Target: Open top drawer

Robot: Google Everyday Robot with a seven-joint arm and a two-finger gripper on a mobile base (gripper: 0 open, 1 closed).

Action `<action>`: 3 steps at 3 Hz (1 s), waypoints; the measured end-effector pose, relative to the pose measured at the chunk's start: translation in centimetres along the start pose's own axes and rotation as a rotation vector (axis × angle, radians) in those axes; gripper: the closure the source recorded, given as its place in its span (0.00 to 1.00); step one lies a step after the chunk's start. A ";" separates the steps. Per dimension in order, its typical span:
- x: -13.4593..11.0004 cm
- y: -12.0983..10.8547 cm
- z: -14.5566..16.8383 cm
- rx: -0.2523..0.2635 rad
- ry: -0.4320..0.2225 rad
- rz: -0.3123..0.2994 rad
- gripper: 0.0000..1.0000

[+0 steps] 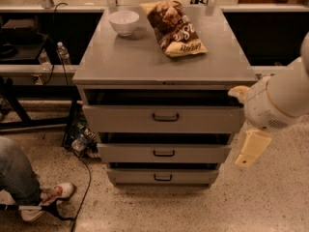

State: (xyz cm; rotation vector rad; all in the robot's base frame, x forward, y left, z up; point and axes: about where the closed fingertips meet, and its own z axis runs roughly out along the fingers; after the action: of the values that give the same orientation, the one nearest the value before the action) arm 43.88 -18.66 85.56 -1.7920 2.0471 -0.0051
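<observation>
The top drawer (120, 120) is the widest grey front of three in a grey metal cabinet (145, 57), with a small dark bail handle (165, 117) at its centre. It stands slightly out from the cabinet, with a dark gap above it. My white arm (280, 98) comes in from the right edge. My gripper (251, 150) hangs at the cabinet's right front corner, beside the drawer's right end and a little below it, well right of the handle.
A white bowl (123, 21) and a brown chip bag (175, 27) lie on the cabinet top. Two shallower drawers (164, 153) sit below. A person's leg and shoe (46, 197), a cable and a water bottle (63, 53) are on the left.
</observation>
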 end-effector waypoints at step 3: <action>0.1 -2.9 3.8 0.058 0.017 -0.035 0.00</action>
State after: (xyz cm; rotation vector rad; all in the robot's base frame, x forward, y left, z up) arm 47.76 -18.26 82.86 -1.7983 2.0055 -0.0888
